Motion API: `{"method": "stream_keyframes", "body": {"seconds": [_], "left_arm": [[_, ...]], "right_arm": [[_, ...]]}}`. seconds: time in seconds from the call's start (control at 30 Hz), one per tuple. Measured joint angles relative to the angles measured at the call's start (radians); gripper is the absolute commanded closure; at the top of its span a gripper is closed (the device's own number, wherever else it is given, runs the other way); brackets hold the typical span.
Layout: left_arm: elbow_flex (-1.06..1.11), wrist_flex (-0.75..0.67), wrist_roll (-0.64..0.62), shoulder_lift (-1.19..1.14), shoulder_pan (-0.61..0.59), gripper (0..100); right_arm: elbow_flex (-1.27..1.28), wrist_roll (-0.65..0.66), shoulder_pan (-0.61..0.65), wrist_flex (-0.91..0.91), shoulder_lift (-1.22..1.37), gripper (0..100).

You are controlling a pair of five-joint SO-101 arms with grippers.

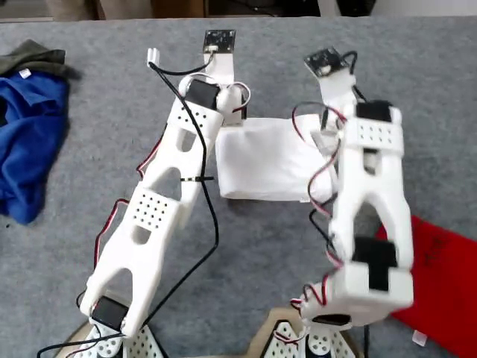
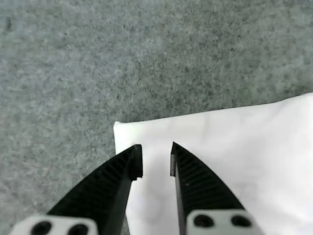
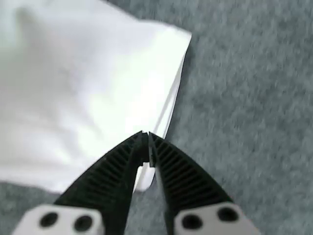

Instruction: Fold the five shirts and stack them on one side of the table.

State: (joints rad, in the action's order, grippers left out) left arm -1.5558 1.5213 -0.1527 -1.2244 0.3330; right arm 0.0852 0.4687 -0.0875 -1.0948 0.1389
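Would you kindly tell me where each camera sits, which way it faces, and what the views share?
High view: fixed above the table, looking down on left arm, right arm, white shirt, blue shirt, red shirt.
Left wrist view: on that wrist, looking past the open left gripper at the shirt's corner.
Right wrist view: on that wrist, past the shut right gripper at another corner.
Shared: all show the white shirt.

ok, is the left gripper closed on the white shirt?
No. In the left wrist view the left gripper has its jaws apart, and the white shirt shows through the gap between them.
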Motion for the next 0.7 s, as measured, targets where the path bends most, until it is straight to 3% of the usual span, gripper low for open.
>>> {"method": "stream_keyframes", "body": {"seconds": [0.37, 0.7], "left_arm": [[0.002, -0.086, -0.02, -0.1, -0.002, 97], [0.002, -0.124, -0.029, -0.1, -0.074, 97]], "right_arm": [[-0.525, -0.006, 0.015, -0.132, 0.562, 99.3], [-0.651, 0.002, -0.002, -0.149, 0.671, 99.3]]}}
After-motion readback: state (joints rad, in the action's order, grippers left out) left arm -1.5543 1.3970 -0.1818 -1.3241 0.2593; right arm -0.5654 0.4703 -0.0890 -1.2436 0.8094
